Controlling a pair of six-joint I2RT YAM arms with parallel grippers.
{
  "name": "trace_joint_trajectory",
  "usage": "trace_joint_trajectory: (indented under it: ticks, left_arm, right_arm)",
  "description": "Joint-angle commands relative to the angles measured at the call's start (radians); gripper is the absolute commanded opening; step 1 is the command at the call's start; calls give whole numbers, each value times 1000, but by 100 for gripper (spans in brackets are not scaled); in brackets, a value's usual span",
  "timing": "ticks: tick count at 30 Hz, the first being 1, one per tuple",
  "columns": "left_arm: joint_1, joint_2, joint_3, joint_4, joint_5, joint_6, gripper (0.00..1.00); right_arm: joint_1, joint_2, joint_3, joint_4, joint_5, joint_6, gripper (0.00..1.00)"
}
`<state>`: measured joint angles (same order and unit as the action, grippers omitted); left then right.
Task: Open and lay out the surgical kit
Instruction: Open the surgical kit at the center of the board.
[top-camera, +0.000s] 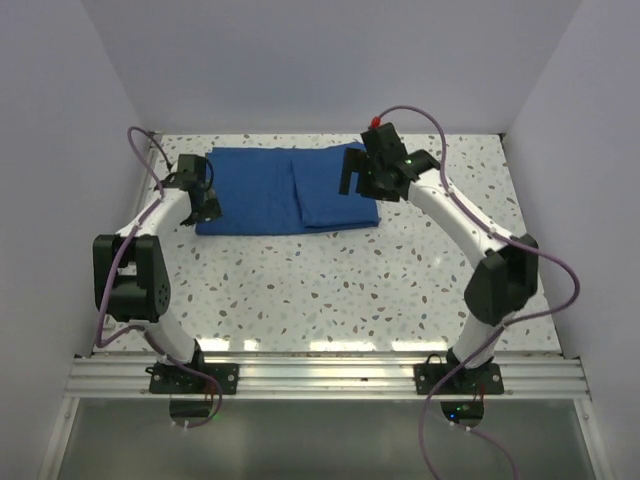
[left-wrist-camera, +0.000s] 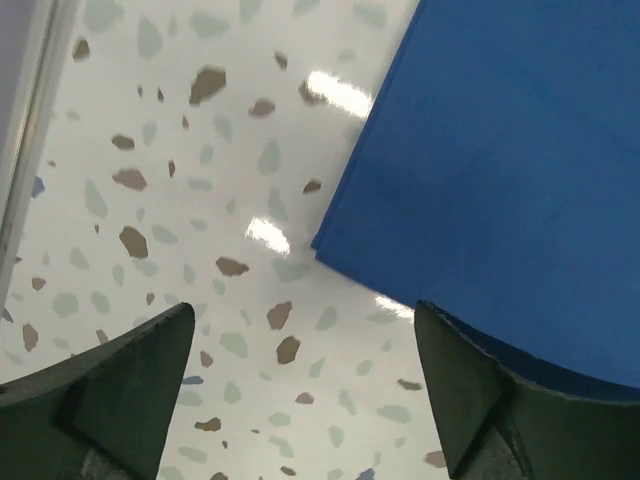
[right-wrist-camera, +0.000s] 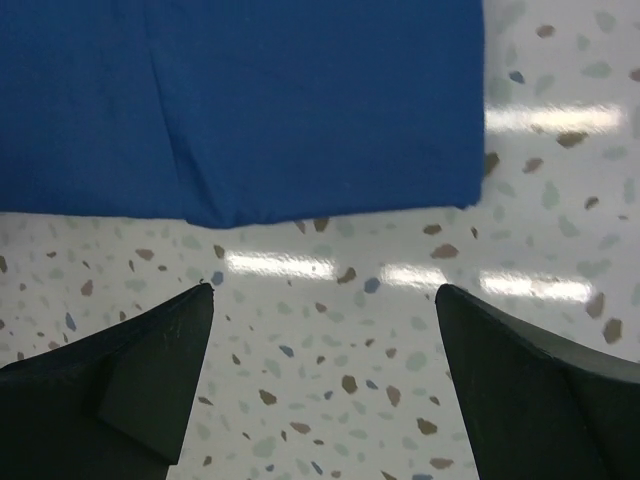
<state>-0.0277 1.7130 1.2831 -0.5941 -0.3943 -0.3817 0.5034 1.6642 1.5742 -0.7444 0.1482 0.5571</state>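
The royal-blue cloth wrap (top-camera: 285, 190) lies as a folded bundle at the back of the speckled table, with one flap folded over its right half. My left gripper (top-camera: 203, 205) is open and empty at the bundle's near left corner; the cloth (left-wrist-camera: 510, 160) shows just beyond its jaws and over the right finger. My right gripper (top-camera: 362, 175) is open and empty above the bundle's right edge; the cloth's edge (right-wrist-camera: 260, 100) lies ahead of its fingers. The steel tray and the instruments are hidden.
White walls close the table at the back and both sides. Purple cables loop off both arms. A metal rail (top-camera: 320, 375) runs along the near edge by the arm bases.
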Motion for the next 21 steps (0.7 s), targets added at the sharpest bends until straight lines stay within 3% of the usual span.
trace_joint_trajectory:
  ticks: [1,6,9,17,21]
  left_arm:
    - [-6,-70,-114,85,63,-16,100]
    - [-3,-96,-189,108,100,-26,100]
    - [3,-101,-212,109,127,-39,100]
    - [92,-58,-277,168,268,-54,99]
    - [132,-26,-291,195,313,-45,91]
  right_arm:
    - [44,173,258,-62,-87,-11,97]
    - [131,534,716,-193,-93,-42,96]
    - [165,687,892,-274,-78,-34,96]
    - [277,825,868,-280,107,-68,94]
    - [291,907,921,-337,148,-46,83]
